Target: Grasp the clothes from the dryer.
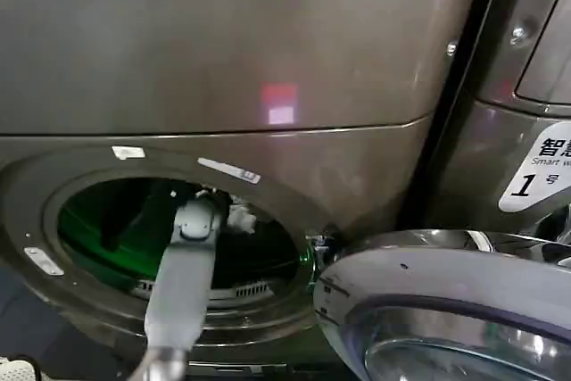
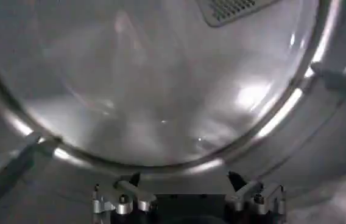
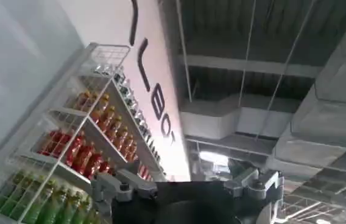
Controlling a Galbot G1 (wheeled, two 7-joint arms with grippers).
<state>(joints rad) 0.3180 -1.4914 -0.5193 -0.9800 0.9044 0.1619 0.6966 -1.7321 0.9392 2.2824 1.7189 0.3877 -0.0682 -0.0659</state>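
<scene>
Left arm reaches through the round porthole of the bronze-brown dryer (image 1: 223, 51), left gripper (image 1: 207, 207) deep inside, near the upper middle of the opening. Left wrist view: left gripper (image 2: 185, 182) spread wide, nothing between the fingertips (image 2: 131, 180), facing bare steel drum (image 2: 161, 103) wall. The clothes (image 1: 241, 217), a small white crumpled bit, sit just beside the gripper's right side in the head view, touching or nearly so; can't tell which. Green light shows at the drum's left.

Risks, judging from this:
- White bunch is missing from the wrist camera's look at the drum, so the open fingers look aimed past it; closing here likely grabs air.
- Sideways correction could nudge the thin fabric further back or snag it on a drum fin.
- Arm link sits close to the porthole rim; a big swing could knock it.
- Glass door (image 1: 446, 310) hangs open at lower right, near the retreat path.

Right gripper (image 3: 185, 189) parked, pointing up toward shelves of bottles and ceiling; it is open.
</scene>
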